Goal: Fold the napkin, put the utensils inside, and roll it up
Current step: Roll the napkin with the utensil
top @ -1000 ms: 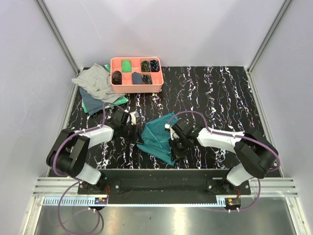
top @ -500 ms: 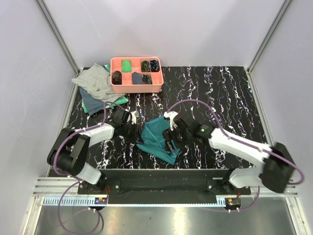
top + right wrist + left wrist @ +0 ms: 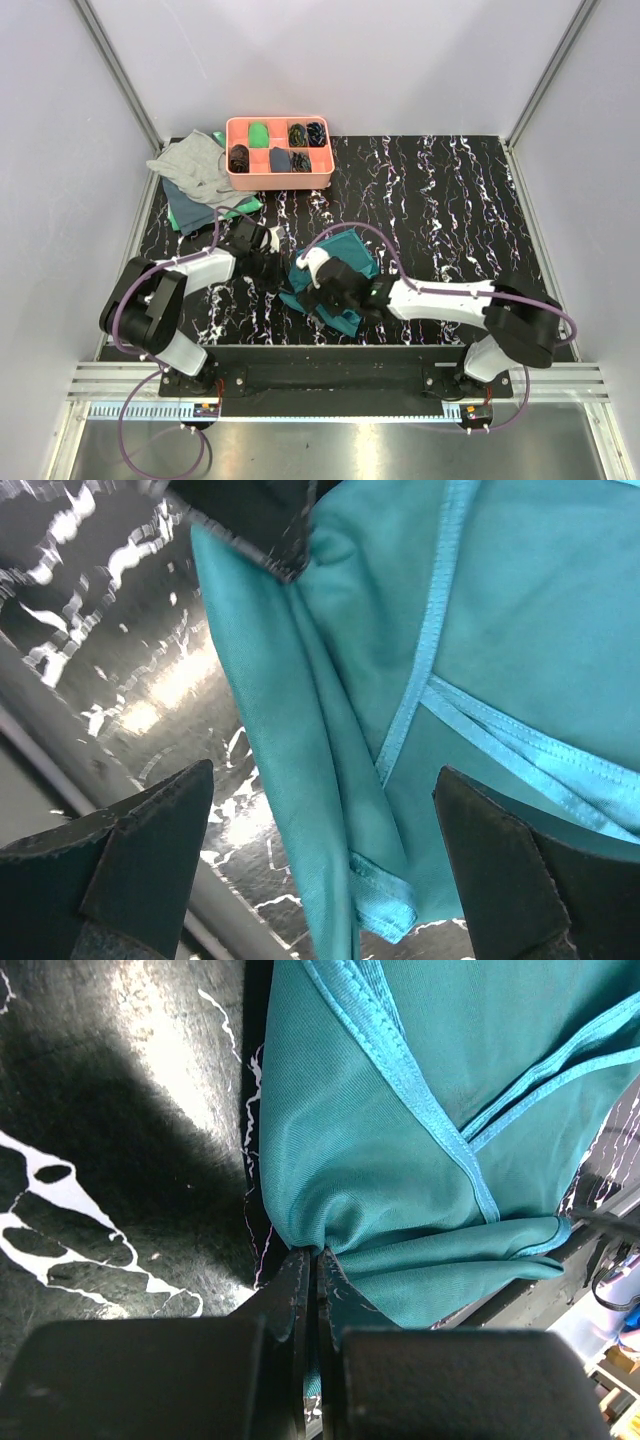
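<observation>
The teal napkin (image 3: 345, 262) lies crumpled and partly folded near the table's front edge. My left gripper (image 3: 282, 272) is shut on a bunched fold at the napkin's left edge; the left wrist view shows the napkin (image 3: 400, 1160) pinched between the tips of that gripper (image 3: 312, 1256). My right gripper (image 3: 320, 290) hovers over the napkin's near left part. Seen from the right wrist, this gripper (image 3: 330, 855) stands wide open above the napkin (image 3: 500, 630) and its hemmed near corner, holding nothing. The utensils are out of view.
A salmon compartment tray (image 3: 280, 182) holding small rolled items stands at the back. A grey cloth (image 3: 190, 165) lies on darker and green cloths at the back left. The table's front edge (image 3: 60, 750) runs just beside the napkin's near corner.
The right gripper has opened, let go of the napkin and swung left over it. The left gripper has stayed shut on the napkin's left edge.
</observation>
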`<state>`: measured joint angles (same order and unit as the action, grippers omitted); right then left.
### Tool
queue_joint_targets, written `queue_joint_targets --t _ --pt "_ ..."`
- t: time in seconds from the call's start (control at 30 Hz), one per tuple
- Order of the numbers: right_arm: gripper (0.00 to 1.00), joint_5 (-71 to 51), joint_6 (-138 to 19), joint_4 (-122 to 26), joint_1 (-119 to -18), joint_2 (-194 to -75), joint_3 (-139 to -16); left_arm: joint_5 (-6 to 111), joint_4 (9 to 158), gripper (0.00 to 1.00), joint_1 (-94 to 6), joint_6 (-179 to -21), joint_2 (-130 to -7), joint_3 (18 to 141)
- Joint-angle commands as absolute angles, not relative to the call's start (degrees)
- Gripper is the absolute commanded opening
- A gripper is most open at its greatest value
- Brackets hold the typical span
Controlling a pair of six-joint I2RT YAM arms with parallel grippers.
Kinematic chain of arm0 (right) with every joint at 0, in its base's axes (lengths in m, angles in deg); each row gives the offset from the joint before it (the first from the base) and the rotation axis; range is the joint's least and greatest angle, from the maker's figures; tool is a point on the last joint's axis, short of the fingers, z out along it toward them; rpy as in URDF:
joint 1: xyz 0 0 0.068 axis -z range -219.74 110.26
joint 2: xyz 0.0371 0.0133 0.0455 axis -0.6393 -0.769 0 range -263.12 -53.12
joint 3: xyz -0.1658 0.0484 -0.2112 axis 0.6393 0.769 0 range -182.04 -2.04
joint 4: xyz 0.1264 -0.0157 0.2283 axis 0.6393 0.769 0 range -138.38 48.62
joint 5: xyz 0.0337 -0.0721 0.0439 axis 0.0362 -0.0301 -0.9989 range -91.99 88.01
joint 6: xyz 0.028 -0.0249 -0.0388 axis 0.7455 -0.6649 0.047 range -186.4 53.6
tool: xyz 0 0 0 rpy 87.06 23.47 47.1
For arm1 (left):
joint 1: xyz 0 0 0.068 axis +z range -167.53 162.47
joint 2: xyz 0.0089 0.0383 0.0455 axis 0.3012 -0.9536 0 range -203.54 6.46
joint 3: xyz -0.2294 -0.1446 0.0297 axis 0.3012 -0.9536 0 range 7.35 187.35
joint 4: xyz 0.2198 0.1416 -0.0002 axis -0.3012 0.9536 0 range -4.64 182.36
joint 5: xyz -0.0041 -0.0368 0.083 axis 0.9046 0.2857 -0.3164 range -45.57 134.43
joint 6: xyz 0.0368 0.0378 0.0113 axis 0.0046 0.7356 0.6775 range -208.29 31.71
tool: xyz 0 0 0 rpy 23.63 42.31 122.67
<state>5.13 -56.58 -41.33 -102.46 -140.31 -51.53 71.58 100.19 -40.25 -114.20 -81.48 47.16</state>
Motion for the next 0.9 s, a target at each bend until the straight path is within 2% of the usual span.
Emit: queue_joint_targets --t 0.0,0.1,0.2,0.4,0.57,0.87 --pt "1.00 15.92 -63.93 -44.34 -105.56 -142.76 -56.18 71.32 100.65 0.00 -40.29 -113.25 -82.75 49.80" --pt "1.00 18.75 -65.70 -44.86 -108.82 -143.82 -56.09 71.15 101.01 0.00 -40.20 -113.34 -83.01 50.24" --pt "0.95 19.02 -66.14 -44.95 -110.31 -145.22 -55.83 71.06 101.10 0.00 -40.21 -113.25 -83.28 50.50" --pt "0.68 17.35 -67.19 -45.22 -112.25 -147.95 -56.27 70.97 101.71 0.00 -40.20 -112.81 -83.54 50.68" --pt "0.56 17.17 -68.34 -45.39 -112.42 -150.67 -57.06 70.97 101.71 0.00 -40.21 -112.73 -83.72 50.59" --pt "0.55 21.74 -67.46 -44.34 -112.16 -154.71 -57.23 71.50 101.89 0.00 -40.20 -112.64 -83.89 50.86"
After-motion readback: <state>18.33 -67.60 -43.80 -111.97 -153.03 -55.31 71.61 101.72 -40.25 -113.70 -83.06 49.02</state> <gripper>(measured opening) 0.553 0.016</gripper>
